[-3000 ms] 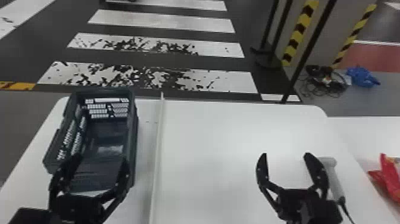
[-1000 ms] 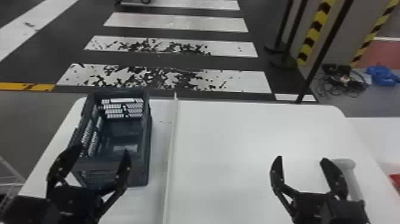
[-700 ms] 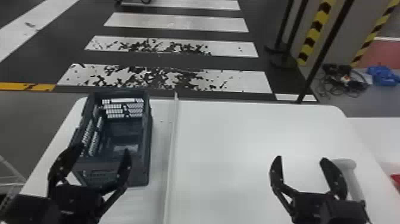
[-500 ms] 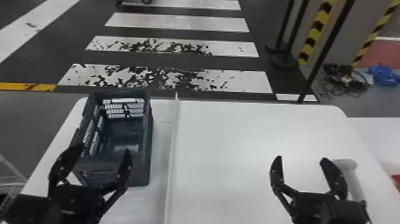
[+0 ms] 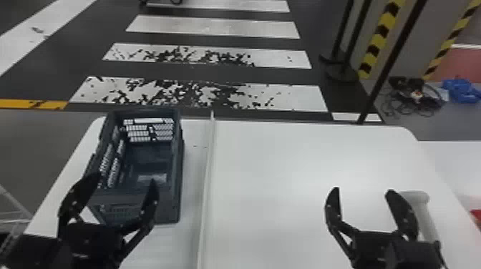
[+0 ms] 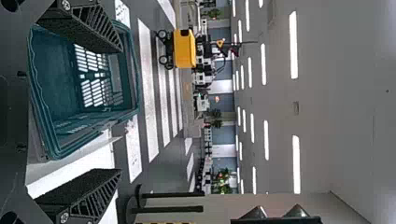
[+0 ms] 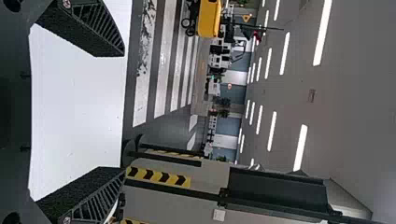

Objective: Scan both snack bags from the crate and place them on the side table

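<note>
Hanging with fingers apart, the left gripper (image 5: 125,178) is above the near end of the slatted crate (image 5: 168,207). Right gripper (image 5: 363,190), also spread and holding nothing, is near a pale round-headed tool (image 5: 417,197), probably the scanner. Red item (image 5: 476,215) at the side table (image 5: 454,159), right, is likely a snack bag; placing judged about done, next calls for checking the crate, then parking both arms.

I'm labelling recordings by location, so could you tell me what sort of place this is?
Probably a large indoor hall or test area: ceiling light strips run overhead, crosswalk stripes mark the floor, and a yellow wheeled vehicle stands beyond the crate.
</note>
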Available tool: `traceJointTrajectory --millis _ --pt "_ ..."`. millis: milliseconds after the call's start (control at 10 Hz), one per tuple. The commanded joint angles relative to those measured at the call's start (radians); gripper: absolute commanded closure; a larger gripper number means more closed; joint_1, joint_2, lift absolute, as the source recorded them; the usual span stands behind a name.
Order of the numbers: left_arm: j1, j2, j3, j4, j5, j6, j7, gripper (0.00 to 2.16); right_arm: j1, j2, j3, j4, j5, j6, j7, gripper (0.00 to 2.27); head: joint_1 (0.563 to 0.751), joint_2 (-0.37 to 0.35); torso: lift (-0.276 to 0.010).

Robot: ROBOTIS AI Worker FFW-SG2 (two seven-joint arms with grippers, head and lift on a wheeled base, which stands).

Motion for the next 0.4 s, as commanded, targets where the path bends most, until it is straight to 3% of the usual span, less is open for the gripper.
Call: traceJointTrajectory --millis 0,300 --pt "0.0 0.002 0.0 -0.001 -0.001 0.0 0.0 0.08 0.001 0.002 0.0 0.0 0.001 0.0 -0.002 0.05 0.695 -0.041 -0.098" --pt "-0.004 0.002 0.0 -0.001 -0.004 0.028 0.0 0.08 0.001 0.002 0.002 0.0 0.001 0.0 -0.002 0.05 0.695 -0.041 -0.098"
